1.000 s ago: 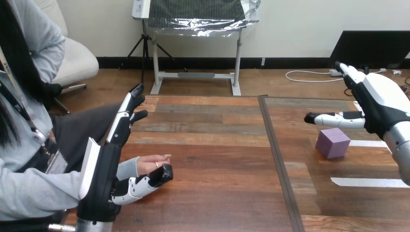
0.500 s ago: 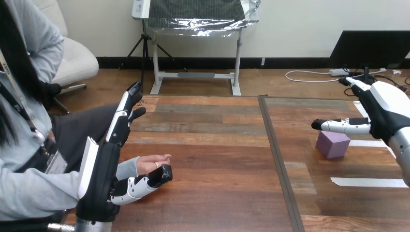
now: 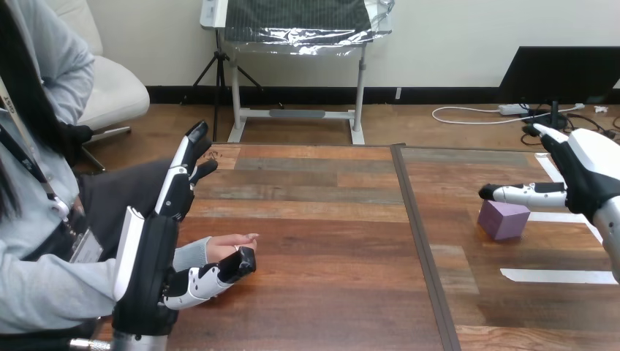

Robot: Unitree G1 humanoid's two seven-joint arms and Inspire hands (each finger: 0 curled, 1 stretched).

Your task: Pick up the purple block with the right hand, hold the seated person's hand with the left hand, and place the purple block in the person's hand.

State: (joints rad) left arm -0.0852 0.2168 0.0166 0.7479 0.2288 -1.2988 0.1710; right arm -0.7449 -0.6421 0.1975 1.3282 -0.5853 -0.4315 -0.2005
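right hand (image 3: pixel 588 175) hovered, fingers spread wide, empty | purple block (image 3: pixel 503 219) sat on counter (image 3: pixel 329 219) just under its thumb | left hand (image 3: pixel 157 256) fingers straight, beside person's hand (image 3: pixel 228 245) | risk: off-centre pinch could skid block away

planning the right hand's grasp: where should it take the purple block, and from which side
Probably across two opposite upright faces of the purple block, coming down from above: it is a cube sitting flat on the table, sides free, and the open right hand hovers beyond it.
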